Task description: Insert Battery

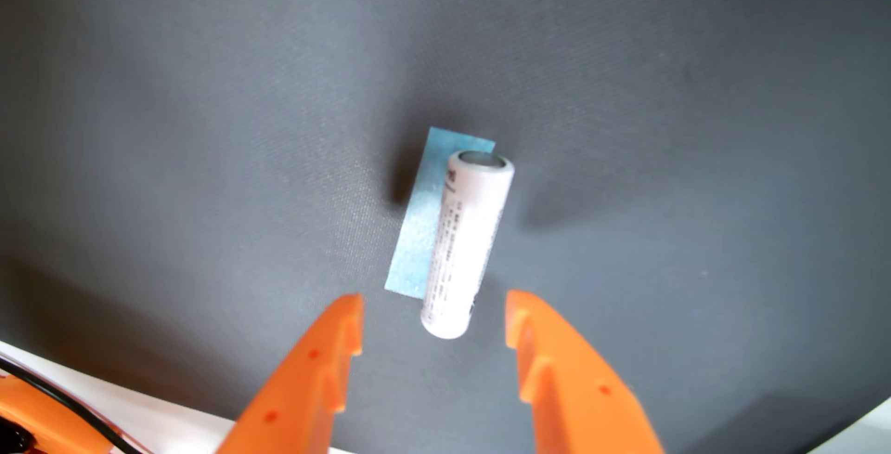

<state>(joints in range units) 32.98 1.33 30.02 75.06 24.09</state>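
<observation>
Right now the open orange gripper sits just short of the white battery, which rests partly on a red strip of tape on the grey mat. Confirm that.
Not quite. The strip of tape is light blue, not red, as the wrist view shows. The rest holds: the orange gripper is open, just short of the white battery, which rests partly on the strip on the grey mat.

A dark grey woven mat (193, 145) is spread over the white tabletop (159, 410). On it are laid a blue tape strip (419, 222) and—partly overlapping the strip—a white battery (463, 251).
</observation>
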